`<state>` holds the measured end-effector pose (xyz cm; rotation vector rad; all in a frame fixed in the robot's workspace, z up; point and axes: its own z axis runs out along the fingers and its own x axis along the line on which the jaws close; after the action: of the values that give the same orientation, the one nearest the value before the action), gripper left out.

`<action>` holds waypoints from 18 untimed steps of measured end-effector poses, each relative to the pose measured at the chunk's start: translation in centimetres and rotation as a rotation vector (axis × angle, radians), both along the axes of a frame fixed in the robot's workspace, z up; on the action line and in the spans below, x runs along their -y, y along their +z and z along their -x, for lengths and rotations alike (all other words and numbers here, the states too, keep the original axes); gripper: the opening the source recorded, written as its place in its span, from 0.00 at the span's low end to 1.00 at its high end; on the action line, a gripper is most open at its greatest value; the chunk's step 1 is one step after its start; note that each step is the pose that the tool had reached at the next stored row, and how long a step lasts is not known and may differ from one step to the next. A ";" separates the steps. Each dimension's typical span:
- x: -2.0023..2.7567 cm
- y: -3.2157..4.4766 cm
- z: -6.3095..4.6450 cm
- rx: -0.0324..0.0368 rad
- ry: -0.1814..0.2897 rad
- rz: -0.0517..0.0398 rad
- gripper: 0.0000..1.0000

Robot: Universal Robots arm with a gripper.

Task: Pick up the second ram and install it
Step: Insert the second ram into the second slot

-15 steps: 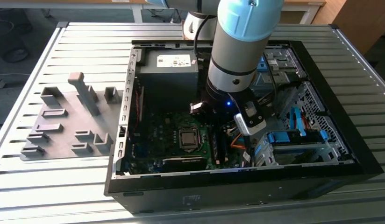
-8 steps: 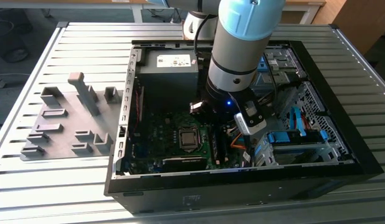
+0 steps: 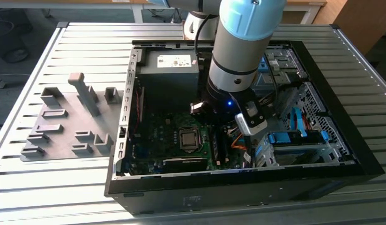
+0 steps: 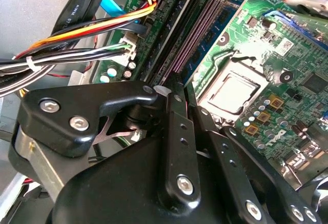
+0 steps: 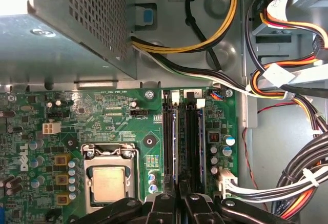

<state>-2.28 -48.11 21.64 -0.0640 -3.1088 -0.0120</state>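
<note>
Inside the open black computer case (image 3: 343, 154), above the green motherboard (image 5: 113, 121). Black gripper (image 5: 178, 199) fingers (image 5: 165, 203) together, just beside the long black memory slots (image 5: 180, 137). Near the square metal processor socket (image 5: 106, 180).

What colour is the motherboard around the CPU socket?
Green, clearest in the first wrist view: motherboard, CPU socket.

Slatted metal table (image 3: 80, 183) under computer case (image 3: 243, 187), grey fixture (image 3: 68, 126)

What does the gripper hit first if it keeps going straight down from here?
Likely the memory slots on the motherboard: in both wrist views the gripper sits in line with them. The gap above them is hard to judge.
</note>
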 end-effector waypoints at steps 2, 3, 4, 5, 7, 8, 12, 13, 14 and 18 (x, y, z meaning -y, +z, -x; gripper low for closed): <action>0.00 -0.01 0.0 0.0001 0.017 -0.0007 0.14; 0.00 -0.01 0.0 0.0000 0.025 -0.0008 0.14; 0.00 -0.01 0.0 0.0000 0.031 -0.0007 0.14; 0.00 -0.03 0.0 0.0000 0.033 -0.0009 0.14; 0.00 -0.10 0.0 0.0000 0.034 -0.0010 0.14; 0.00 -0.14 0.0 0.0000 0.034 -0.0011 0.14; 0.01 -0.20 0.0 -0.0002 0.034 -0.0007 0.14; 0.00 -0.22 0.0 -0.0001 0.035 -0.0009 0.14; 0.00 -0.22 0.0 0.0000 0.036 -0.0011 0.14; 0.00 -0.22 0.0 0.0001 0.038 -0.0013 0.14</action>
<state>-2.26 -48.10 21.42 -0.0054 -3.1094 -0.0131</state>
